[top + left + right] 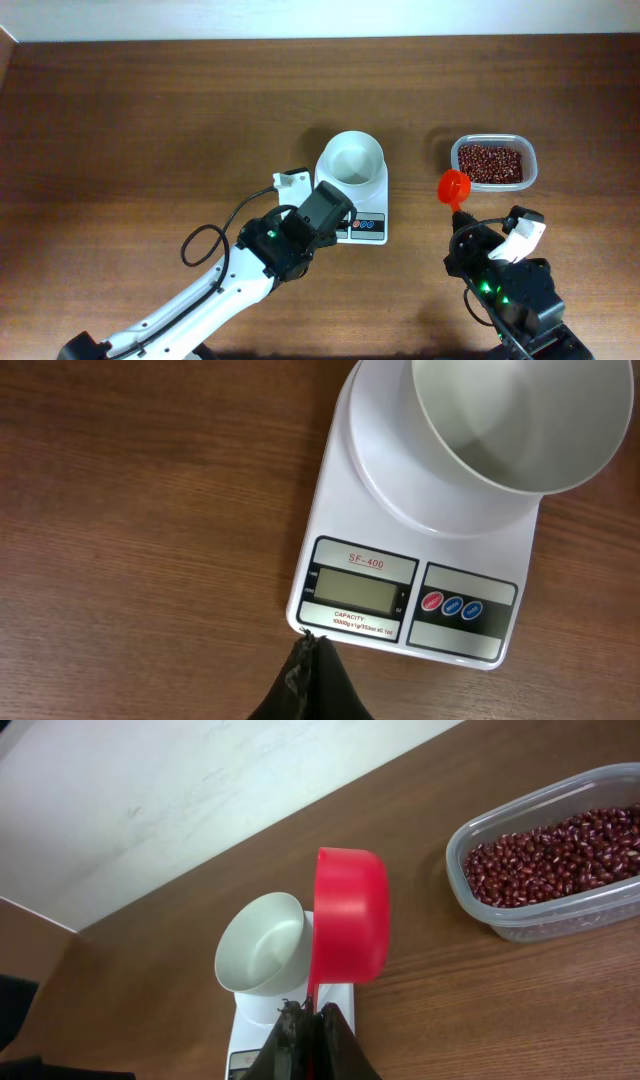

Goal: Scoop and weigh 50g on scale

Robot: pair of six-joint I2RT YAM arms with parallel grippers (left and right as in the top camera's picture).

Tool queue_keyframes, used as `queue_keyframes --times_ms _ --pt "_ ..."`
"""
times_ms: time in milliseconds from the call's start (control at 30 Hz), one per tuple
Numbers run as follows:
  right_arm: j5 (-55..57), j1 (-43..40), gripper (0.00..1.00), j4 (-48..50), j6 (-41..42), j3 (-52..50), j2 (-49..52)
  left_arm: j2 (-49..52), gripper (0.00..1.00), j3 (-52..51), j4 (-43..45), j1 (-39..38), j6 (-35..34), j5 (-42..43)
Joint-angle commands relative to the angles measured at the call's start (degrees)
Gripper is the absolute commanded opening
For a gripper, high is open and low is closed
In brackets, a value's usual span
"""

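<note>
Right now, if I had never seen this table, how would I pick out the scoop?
On the wooden table, find the white scale in the middle and the clear tub of beans to its right. Between them, the right hand holds the scoop. It is a bright red round cup; its neighbours are white and clear.

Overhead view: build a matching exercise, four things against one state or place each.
Things:
1 scale bowl
2 clear tub
3 red scoop
4 left gripper

States:
A shut, at the front corner of the scale
B empty
C held by the right gripper
D holds red-brown beans

Pairs: 1-B, 2-D, 3-C, 4-A.
</note>
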Motion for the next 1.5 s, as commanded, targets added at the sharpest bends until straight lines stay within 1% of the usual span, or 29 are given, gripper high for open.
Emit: queue_keyframes --times_ms 0,100,200,300,400,467,600,800,1467 --pt "0.7 -0.2 0.04 0.1 -0.4 0.5 1.0 -0.3 0.00 -0.2 2.6 0.0 -0.9 3.7" --pt "0.7 -0.2 0.04 0.1 0.0 0.5 2.2 4.0 0.00 -0.2 9.0 -1.5 -0.9 4.2" --pt "0.5 -0.2 0.04 0.1 0.0 0.5 2.5 12.2 0.00 -0.2 13.5 -4.1 -6.4 4.7" --pt "0.5 -0.2 0.04 0.0 0.0 0.5 2.5 18.4 0.00 -0.2 18.2 -6.1 -6.5 8.5" --pt "0.1 -0.2 0.04 0.0 0.0 0.5 2.5 22.5 0.00 -0.2 22.6 -7.0 -6.5 8.2" --pt "-0.7 -0.2 0.04 0.0 0.0 0.5 2.5 22.7 0.00 -0.2 24.1 -6.9 -6.5 8.0" --pt "-0.9 -0.2 0.04 -0.2 0.0 0.5 2.5 22.7 0.00 -0.2 24.5 -6.9 -6.5 3.3" --pt "-0.9 -0.2 0.04 -0.2 0.0 0.5 2.5 22.7 0.00 -0.2 24.5 -6.9 -6.5 1.5" --pt "-1.0 -0.2 0.04 -0.2 0.0 0.5 2.5 24.5 0.00 -0.2 25.4 -6.9 -6.5 1.6"
